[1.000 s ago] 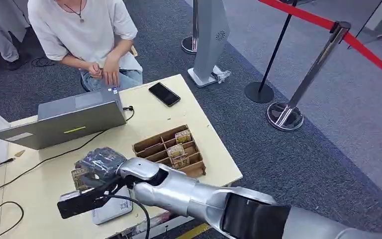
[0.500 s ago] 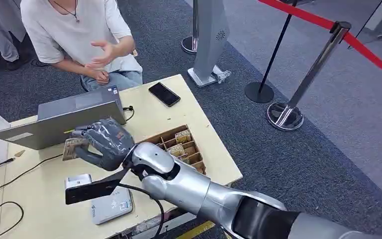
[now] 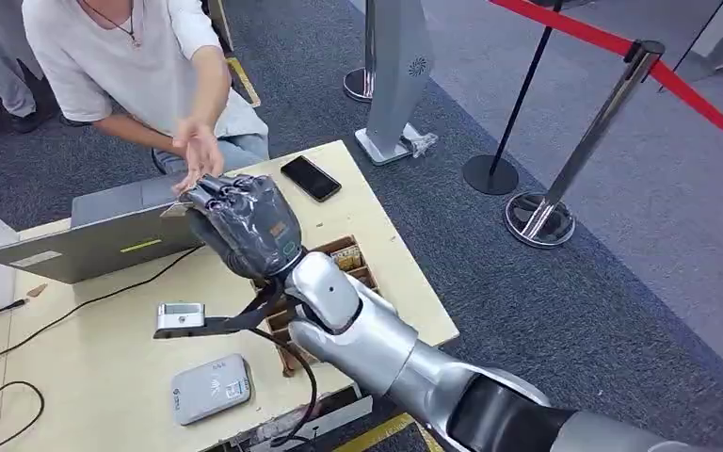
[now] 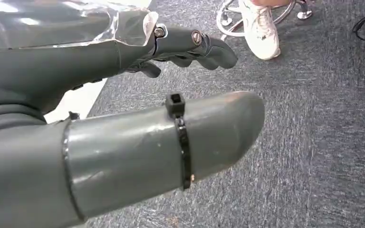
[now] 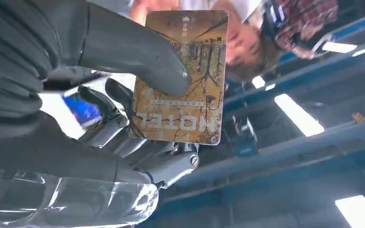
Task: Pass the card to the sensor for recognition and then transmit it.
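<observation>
I read "HOTEL" on the card, a yellow-brown key card with a bare-tree print and a small white logo near one short edge. My right hand grasps it: in the right wrist view the thick grey thumb presses on the printed face and the darker fingers back it from behind, so the card is pinched between them with most of its face showing. In the head view that hand is raised above the table, at about 11 o'clock from the card organizer, with the card's edge poking out past the fingertips, close to a person's hand.

I count one white card reader with a contactless mark, at about 7 o'clock from my right hand; one grey laptop; one black phone at the table's far edge; and three stanchion posts with one red belt. The organizer holds more brown cards, too hidden to count.

My left hand hangs over grey carpet, fingers extended and released, grasping nothing.
</observation>
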`<state>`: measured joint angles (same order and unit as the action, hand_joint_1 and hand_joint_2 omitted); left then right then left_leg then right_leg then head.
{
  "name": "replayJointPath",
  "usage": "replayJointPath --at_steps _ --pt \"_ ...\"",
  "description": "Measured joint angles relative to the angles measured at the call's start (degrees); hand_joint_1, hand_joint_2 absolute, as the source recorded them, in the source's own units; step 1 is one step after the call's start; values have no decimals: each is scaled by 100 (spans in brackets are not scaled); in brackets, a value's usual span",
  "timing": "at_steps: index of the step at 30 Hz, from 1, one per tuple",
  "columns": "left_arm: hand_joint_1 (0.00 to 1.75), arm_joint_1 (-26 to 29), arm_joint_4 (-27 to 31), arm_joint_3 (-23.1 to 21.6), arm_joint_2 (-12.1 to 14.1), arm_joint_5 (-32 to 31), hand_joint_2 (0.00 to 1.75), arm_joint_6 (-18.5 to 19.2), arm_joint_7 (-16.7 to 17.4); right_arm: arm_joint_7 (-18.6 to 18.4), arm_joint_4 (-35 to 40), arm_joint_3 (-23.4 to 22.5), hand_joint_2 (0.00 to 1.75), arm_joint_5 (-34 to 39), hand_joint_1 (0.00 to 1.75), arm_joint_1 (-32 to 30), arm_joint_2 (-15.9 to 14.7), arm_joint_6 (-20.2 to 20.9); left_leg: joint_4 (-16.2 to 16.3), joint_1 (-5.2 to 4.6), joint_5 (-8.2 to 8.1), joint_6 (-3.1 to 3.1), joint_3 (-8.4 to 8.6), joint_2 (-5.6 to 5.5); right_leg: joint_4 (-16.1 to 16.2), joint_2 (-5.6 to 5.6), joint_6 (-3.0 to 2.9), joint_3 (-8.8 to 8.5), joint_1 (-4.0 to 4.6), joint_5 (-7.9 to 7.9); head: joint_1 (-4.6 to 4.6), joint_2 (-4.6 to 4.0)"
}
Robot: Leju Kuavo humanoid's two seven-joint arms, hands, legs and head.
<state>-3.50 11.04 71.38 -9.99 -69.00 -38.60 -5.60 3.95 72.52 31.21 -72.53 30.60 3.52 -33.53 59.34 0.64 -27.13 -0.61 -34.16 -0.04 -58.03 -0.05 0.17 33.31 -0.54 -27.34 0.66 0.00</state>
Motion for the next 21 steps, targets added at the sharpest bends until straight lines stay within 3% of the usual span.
replayJointPath --at_steps 6,16,20,21 --pt "0 -20 0 -7 9 -83 0 9 -135 -402 -631 -140 175 -878 175 260 35 -76 0 0 1 0 -1 0 0 -1 0 -2 0 0 -2 0" --pt "0 -38 0 -13 26 -94 0 -2 -301 -518 -1628 -212 175 -981 175 540 168 -85 0 0 1 0 0 -2 -1 -2 0 -3 0 2 0 0" --pt "0 -37 2 -13 26 -61 0 -101 -517 -557 -1861 -264 175 -990 175 593 218 -79 0 0 1 0 -1 -2 -1 -2 0 -2 0 1 0 0" --pt "0 -48 11 -26 22 -153 0 -48 -577 -535 -1906 -277 175 -970 162 616 238 -81 0 0 1 0 0 -1 -1 -1 0 -2 0 2 0 0"
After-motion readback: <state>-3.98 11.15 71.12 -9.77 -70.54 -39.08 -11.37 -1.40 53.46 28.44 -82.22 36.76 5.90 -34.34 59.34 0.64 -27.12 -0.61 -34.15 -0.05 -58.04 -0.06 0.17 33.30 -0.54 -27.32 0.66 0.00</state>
